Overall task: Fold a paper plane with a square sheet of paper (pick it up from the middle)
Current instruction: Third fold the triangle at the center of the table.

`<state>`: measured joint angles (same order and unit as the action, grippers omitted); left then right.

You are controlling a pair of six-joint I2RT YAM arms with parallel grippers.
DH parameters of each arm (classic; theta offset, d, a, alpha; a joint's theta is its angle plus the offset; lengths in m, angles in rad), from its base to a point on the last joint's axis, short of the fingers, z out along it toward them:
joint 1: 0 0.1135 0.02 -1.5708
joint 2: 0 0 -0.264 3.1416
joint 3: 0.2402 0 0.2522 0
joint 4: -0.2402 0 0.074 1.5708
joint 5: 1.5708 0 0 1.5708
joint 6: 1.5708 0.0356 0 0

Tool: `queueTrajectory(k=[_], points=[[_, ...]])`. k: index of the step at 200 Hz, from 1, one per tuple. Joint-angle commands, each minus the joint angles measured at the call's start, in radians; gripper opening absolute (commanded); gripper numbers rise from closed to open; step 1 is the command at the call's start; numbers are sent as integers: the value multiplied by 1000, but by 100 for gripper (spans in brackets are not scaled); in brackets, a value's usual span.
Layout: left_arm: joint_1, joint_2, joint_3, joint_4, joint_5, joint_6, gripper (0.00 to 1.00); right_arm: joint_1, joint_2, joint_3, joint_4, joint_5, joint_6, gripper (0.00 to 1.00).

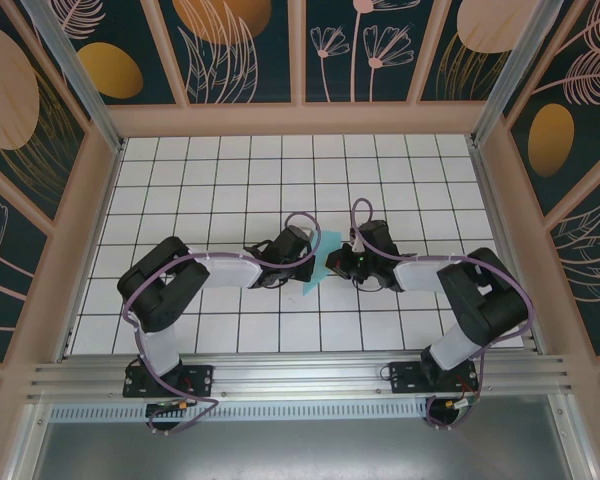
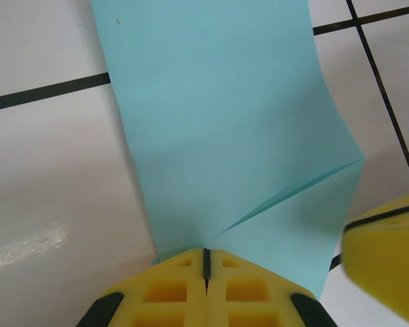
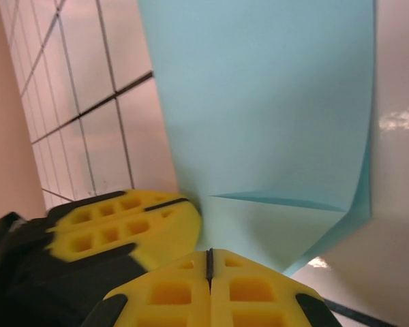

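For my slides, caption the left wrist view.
Yellow-fingered left gripper shut on a creased light cyan paper sheet above white tiles.

1 left gripper, 1 right gripper and 1 square sheet of paper.

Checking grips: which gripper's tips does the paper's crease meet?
The left gripper: the paper's crease starts at its tips; at the right gripper it crosses beyond them.

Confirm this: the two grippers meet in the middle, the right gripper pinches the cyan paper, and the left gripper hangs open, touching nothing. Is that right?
Not quite. The left gripper is shut, not open: the left wrist view shows its jaws closed on the edge of the square sheet of paper. The right gripper is shut too but does not pinch that sheet; the two do meet in the middle.
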<state>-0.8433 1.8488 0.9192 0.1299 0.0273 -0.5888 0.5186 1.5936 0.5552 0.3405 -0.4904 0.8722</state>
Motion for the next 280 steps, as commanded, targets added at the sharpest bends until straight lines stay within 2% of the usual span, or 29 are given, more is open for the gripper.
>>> queueTrajectory(k=[1, 47, 81, 115, 152, 208, 280], points=[[3, 16, 16, -49, 21, -2, 0, 1, 53, 37, 11, -15, -45, 7], [4, 28, 27, -60, 20, 7, 0, -6, 92, 69, -128, 49, -105, 6], [3, 28, 26, -64, 16, 9, 0, -24, 18, 86, -102, 9, -103, 7], [3, 27, 27, -66, 18, 10, 0, -52, 70, 78, -56, -19, -102, 7], [4, 27, 23, -68, 14, 13, 0, -67, 143, 68, -85, 14, -127, 7], [2, 27, 24, -72, 12, 14, 0, -89, 47, 110, -95, -20, -134, 8], [2, 26, 33, -75, 11, 13, 0, -103, 181, 112, -96, 11, -154, 7]])
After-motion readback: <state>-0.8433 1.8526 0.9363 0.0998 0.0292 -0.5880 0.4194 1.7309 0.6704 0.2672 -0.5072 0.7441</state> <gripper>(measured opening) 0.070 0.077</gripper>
